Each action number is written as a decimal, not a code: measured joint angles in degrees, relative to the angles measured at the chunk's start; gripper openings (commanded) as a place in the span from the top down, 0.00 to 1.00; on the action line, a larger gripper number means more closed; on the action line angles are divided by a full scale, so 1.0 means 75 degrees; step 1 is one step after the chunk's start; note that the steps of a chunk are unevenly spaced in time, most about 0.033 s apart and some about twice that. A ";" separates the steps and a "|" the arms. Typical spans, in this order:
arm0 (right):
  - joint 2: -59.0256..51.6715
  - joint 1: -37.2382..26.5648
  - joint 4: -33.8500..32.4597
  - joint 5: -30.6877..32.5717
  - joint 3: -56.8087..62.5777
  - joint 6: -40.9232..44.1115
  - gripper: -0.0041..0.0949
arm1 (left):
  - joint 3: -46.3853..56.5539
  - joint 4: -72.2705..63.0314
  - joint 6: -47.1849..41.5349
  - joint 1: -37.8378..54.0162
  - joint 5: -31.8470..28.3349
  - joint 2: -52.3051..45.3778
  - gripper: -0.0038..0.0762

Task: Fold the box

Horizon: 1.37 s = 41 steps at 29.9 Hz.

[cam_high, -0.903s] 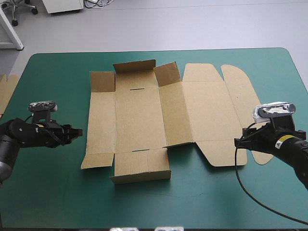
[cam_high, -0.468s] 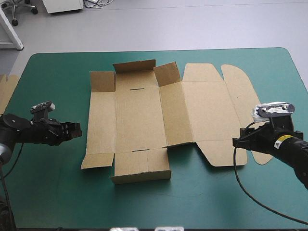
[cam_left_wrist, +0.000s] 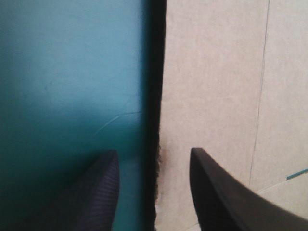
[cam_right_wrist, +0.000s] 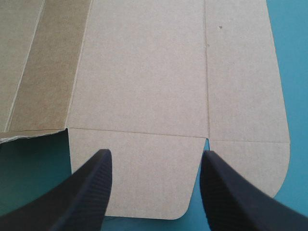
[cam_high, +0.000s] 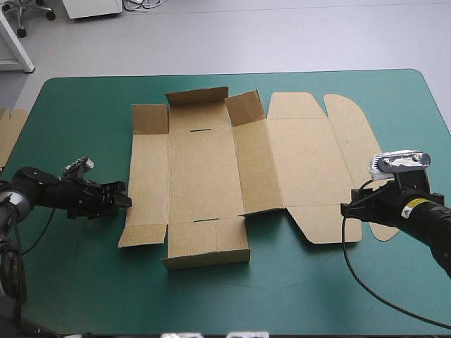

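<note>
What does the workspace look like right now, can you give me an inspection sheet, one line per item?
surface: teal-green cover, bare around the job.
job's things: box, a cut brown sheet lying mostly flat; far and near end walls and the far corner flaps partly raised, lid panel flat on the right.
clutter: spare board at the table's left edge.
grippers: left gripper open, straddling the box's left edge; right gripper open, over the lid's near flap; neither holds anything.
cables: nothing foreign seen.
surroundings: chair base and white cabinet on the floor beyond the table.
</note>
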 measured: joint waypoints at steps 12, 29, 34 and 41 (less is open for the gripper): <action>0.0000 0.0000 0.0000 0.0021 0.0000 0.0000 0.44 | -0.0092 -0.1243 0.1063 0.0042 0.0932 0.0708 0.53; 0.0000 0.0000 0.0000 -0.0001 0.0000 0.0000 0.44 | -0.0085 -0.2773 0.2103 -0.0262 0.1177 0.0851 0.53; 0.0000 0.0000 0.0000 -0.0009 0.0000 0.0000 0.44 | -0.0085 -0.2773 0.2041 -0.0678 0.0403 0.0851 0.53; 0.0000 0.0000 0.0000 -0.0016 0.0000 0.0000 0.45 | -0.0085 -0.2922 0.2039 -0.0786 -0.0256 0.0851 0.88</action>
